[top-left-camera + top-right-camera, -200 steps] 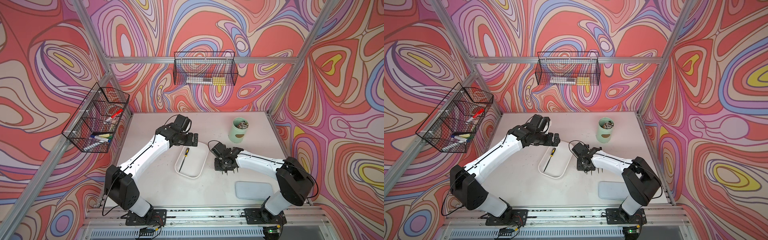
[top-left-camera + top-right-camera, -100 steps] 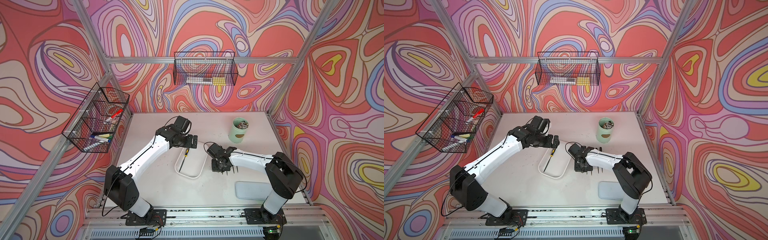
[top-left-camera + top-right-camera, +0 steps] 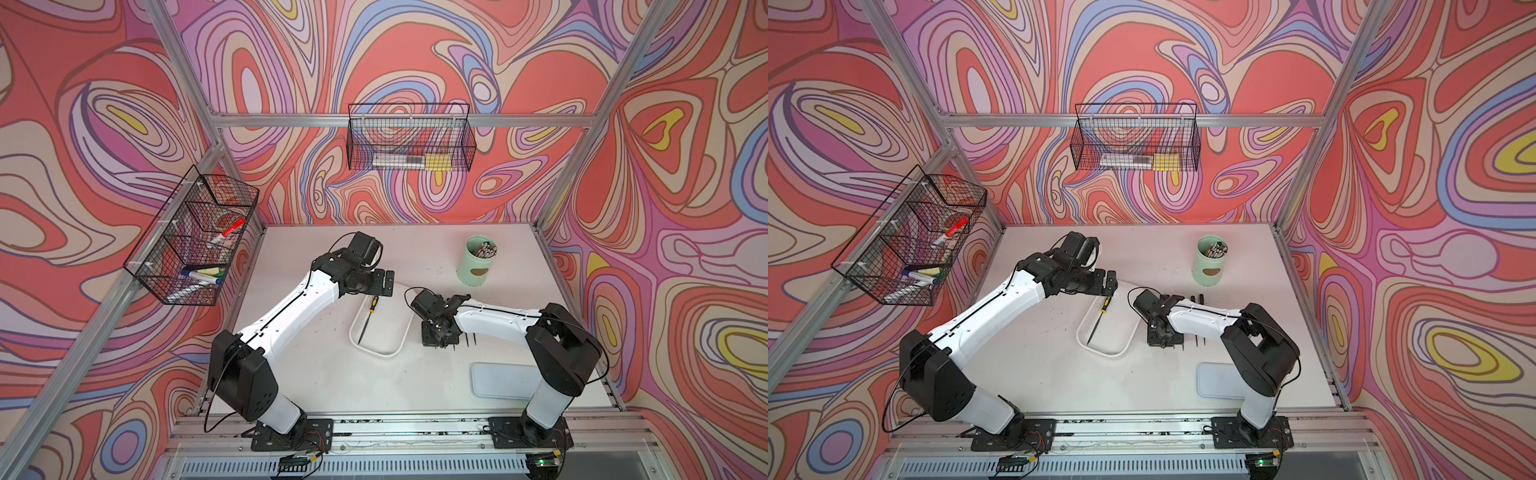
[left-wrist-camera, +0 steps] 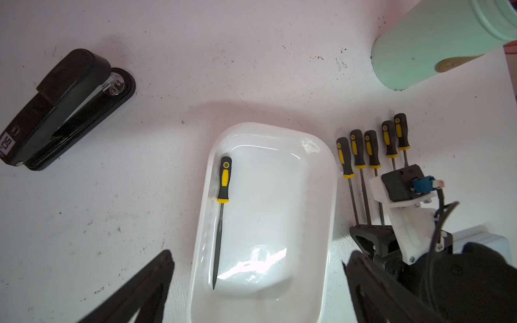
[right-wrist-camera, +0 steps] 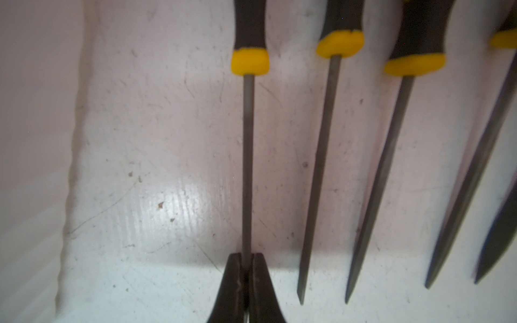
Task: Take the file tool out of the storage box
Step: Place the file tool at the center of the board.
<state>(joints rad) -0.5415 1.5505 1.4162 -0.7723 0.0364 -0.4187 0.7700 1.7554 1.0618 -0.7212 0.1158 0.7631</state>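
The white storage box [image 3: 390, 332] [image 3: 1111, 336] [image 4: 274, 195] lies mid-table and holds one file tool [image 3: 367, 318] [image 3: 1099, 318] [image 4: 224, 179] with a black-and-yellow handle, lying along one long wall. My left gripper [image 3: 381, 284] [image 3: 1106, 284] [image 4: 258, 260] hovers open over the box's far end, its fingers [image 4: 156, 276] straddling the box. Right of the box, several more files [image 4: 361, 156] [image 5: 321, 153] lie in a row on the table. My right gripper [image 3: 438, 338] [image 3: 1163, 338] [image 5: 246, 258] is low over their tips, shut on the thin shaft of the file [image 5: 247, 153] nearest the box.
A mint-green cup [image 3: 476, 262] [image 3: 1210, 262] of pencils stands at the back right. A flat pale lid [image 3: 503, 380] [image 3: 1219, 380] lies front right under the right arm. A black stapler [image 4: 64, 109] sits under the left arm. Wire baskets [image 3: 409, 143] hang on the walls.
The right gripper and its elbow have shifted a little left, toward the box, staying low over the row of files. The left gripper has barely moved and stays open.
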